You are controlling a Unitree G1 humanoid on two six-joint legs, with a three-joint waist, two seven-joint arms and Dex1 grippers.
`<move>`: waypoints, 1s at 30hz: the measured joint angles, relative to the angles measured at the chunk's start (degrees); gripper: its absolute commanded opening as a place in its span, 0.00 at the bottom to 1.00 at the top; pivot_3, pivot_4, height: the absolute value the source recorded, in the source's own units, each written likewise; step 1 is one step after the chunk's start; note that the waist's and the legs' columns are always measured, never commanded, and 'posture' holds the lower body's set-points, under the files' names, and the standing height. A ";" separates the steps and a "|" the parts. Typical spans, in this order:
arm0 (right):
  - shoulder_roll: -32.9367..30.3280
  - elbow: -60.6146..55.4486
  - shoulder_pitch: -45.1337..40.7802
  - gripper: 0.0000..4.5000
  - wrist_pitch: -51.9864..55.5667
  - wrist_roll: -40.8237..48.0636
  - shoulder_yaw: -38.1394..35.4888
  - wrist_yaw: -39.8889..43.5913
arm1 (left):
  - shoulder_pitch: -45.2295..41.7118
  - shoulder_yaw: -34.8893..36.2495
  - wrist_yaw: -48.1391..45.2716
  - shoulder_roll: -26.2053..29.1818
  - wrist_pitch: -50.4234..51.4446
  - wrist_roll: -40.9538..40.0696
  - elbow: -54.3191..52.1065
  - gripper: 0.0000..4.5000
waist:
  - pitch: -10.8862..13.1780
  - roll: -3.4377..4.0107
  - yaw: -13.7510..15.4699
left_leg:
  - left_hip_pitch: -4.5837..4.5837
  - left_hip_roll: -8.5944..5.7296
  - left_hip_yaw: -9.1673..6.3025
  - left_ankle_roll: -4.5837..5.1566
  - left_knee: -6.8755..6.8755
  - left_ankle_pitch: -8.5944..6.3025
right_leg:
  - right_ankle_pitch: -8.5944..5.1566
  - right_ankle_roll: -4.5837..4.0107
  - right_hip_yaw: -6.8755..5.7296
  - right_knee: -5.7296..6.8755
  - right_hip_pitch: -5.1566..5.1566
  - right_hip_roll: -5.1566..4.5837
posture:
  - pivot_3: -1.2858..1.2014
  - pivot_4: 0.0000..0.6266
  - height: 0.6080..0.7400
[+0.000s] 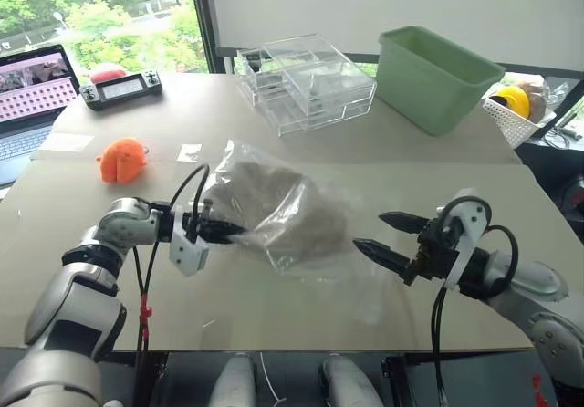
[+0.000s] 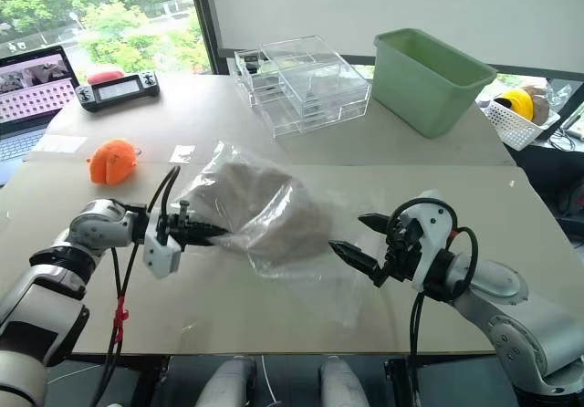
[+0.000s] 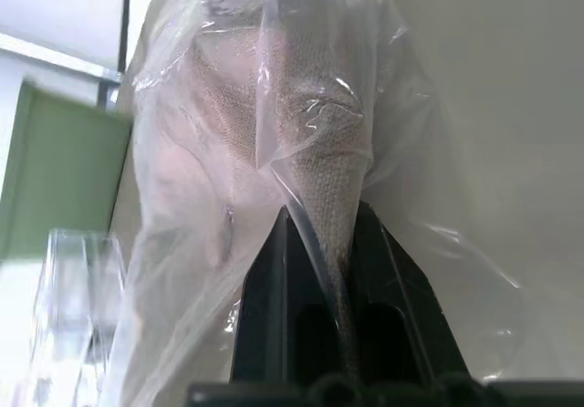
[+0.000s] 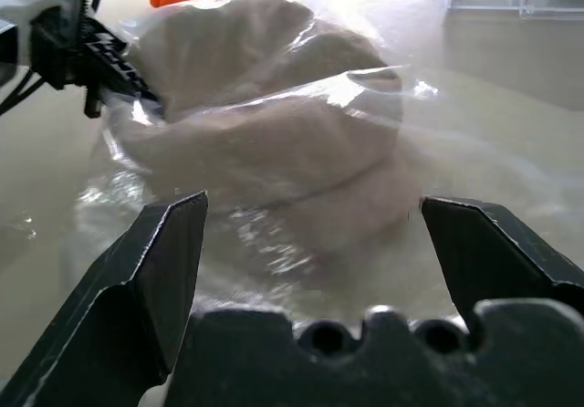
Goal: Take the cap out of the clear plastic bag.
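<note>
The clear plastic bag (image 1: 330,208) lies crinkled in the middle of the table, its left end lifted. Inside it sits the beige cap (image 1: 274,202), bunched up. My left gripper (image 1: 228,231) is at the bag's left end and points right. In the left wrist view it (image 3: 324,215) is shut on the plastic, with a fold of the cap's fabric pinched through it. To the right of the bag, my right gripper (image 1: 369,230) points left at it and stands open and apart from it. The right wrist view shows nothing between its fingers (image 4: 173,243), with the cap (image 4: 265,142) ahead.
An orange toy (image 1: 122,159) lies at the left. Stacked clear acrylic boxes (image 1: 306,83) and a green bin (image 1: 433,77) stand at the back. A game controller (image 1: 123,88) and a laptop (image 1: 32,88) are at the back left, and a white basket (image 1: 511,120) is off the right edge.
</note>
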 measured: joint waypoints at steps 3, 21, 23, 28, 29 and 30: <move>0.61 0.05 0.51 1.00 0.00 -0.95 -0.08 -0.06 | -1.90 -0.17 0.18 0.39 -0.42 3.59 3.62 0.01 | 0.00 0.00 -0.23 | 0.02 -0.01 -0.01 0.00 0.03 0.00 | -0.04 0.06 -0.02 0.03 0.02 0.01 | 0.52 0.24 0.96; 1.86 -0.49 0.29 1.00 0.01 -1.60 -0.22 -0.60 | -13.68 -2.22 42.77 -7.46 46.71 35.77 13.05 0.38 | 0.08 -0.14 0.10 | 0.10 -0.10 -0.11 0.01 0.15 -0.01 | -0.16 0.48 -0.04 0.06 0.19 0.00 | 0.52 0.24 0.96; 1.86 -0.23 -0.25 1.00 0.02 -1.72 -0.10 -0.55 | -13.29 -1.03 42.27 -7.30 44.51 35.00 12.93 0.51 | 0.08 -0.14 0.30 | 0.09 -0.10 -0.12 0.01 0.14 -0.01 | -0.16 0.48 -0.04 0.04 0.19 0.00 | 0.52 0.24 0.96; 1.86 0.60 -0.90 1.00 0.02 -1.94 0.47 0.04 | -10.53 -1.08 43.36 -4.34 28.58 35.56 10.20 0.87 | 0.07 -0.13 0.84 | 0.08 -0.11 -0.09 0.00 0.12 -0.02 | -0.13 0.43 -0.02 0.00 0.19 -0.05 | 0.52 0.24 0.96; 1.86 1.01 -1.37 1.00 0.02 -2.03 0.74 0.19 | -9.63 -1.16 43.64 -3.72 24.41 35.63 9.42 0.97 | 0.07 -0.13 0.92 | 0.08 -0.11 -0.07 0.00 0.12 -0.02 | -0.01 0.24 -0.02 0.00 0.19 -0.06 | 0.52 0.24 0.96; 1.86 1.17 -1.56 1.00 0.02 -2.27 0.86 0.27 | -9.12 -1.25 43.96 -3.45 21.92 35.72 8.92 0.99 | 0.07 -0.13 0.97 | 0.08 -0.11 -0.07 0.00 0.12 -0.02 | 0.04 0.15 -0.02 0.00 0.19 -0.06 | 0.52 0.24 0.96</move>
